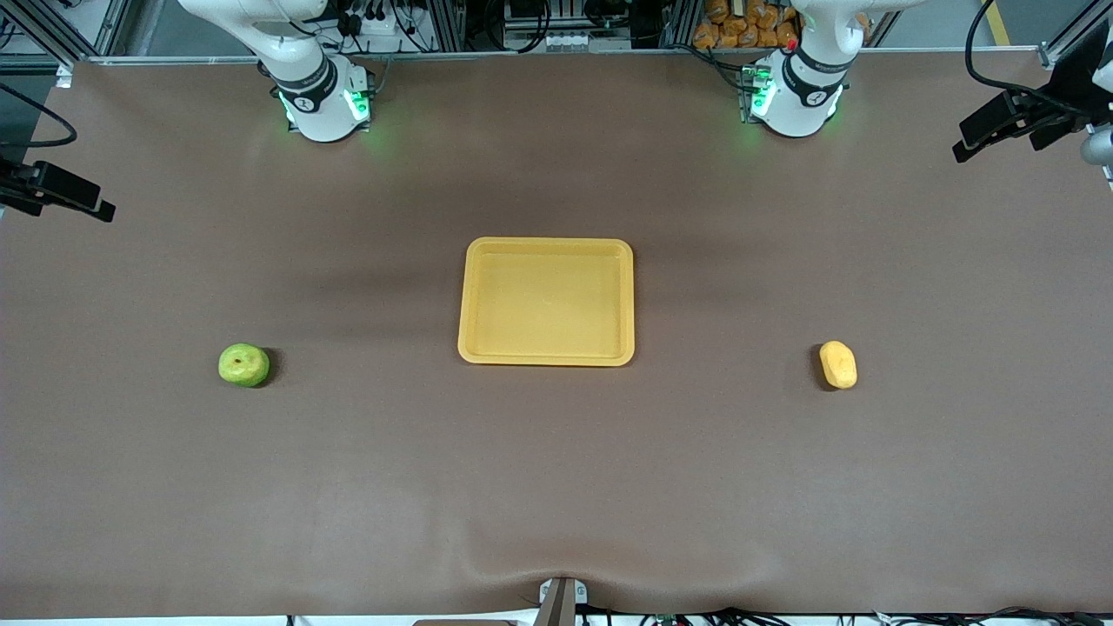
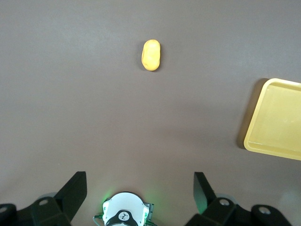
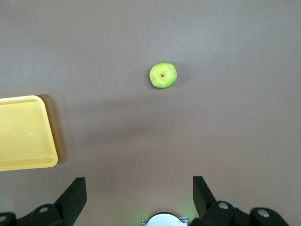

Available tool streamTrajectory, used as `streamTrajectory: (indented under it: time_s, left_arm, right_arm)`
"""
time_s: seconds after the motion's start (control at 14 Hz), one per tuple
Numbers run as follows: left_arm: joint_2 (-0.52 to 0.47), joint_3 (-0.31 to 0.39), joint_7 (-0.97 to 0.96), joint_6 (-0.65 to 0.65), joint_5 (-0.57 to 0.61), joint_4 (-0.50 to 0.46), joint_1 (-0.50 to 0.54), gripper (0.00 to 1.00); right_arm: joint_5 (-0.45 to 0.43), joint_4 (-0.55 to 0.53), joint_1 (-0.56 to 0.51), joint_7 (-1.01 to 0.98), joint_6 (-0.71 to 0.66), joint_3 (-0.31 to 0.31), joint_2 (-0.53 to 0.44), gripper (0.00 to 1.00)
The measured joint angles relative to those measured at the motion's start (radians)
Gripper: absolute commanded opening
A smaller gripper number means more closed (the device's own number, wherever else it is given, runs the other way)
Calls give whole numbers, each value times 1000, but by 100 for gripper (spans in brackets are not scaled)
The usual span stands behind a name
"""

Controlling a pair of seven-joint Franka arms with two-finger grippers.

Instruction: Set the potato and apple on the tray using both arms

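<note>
The yellow-orange tray point(image 1: 546, 301) lies flat in the middle of the table with nothing in it; its rim also shows as tray point(image 2: 275, 120) and tray point(image 3: 26, 134). The green apple point(image 1: 244, 364) rests toward the right arm's end, stem dimple up, seen too as apple point(image 3: 163, 75). The yellow potato point(image 1: 838, 363) lies toward the left arm's end, also potato point(image 2: 152, 54). My left gripper point(image 2: 140, 188) hangs open high above its own base, holding nothing. My right gripper point(image 3: 139, 190) is open too, high over its base. Both hands show in the front view.
Both white arm bases point(image 1: 323, 100) point(image 1: 796, 96) stand at the table edge farthest from the front camera. My black grippers point(image 1: 56, 191) point(image 1: 1013, 122) reach in over both ends. A small bracket point(image 1: 561, 600) sits at the nearest edge.
</note>
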Motion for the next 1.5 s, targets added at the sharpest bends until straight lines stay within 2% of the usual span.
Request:
streamTrajectory:
  time_s: [0.79,1.21,1.5]
  left_arm:
    - [55,0,0,7,0,-28,0,100]
    - [63,2,0,174,0,-167,2,100]
    - [63,2,-1,300,0,-268,3,100]
  right_arm:
    - [0,0,0,0,2,0,5,100]
    - [1,0,1,0,33,2,64,100]
    - [17,-1,3,0,141,6,152,100]
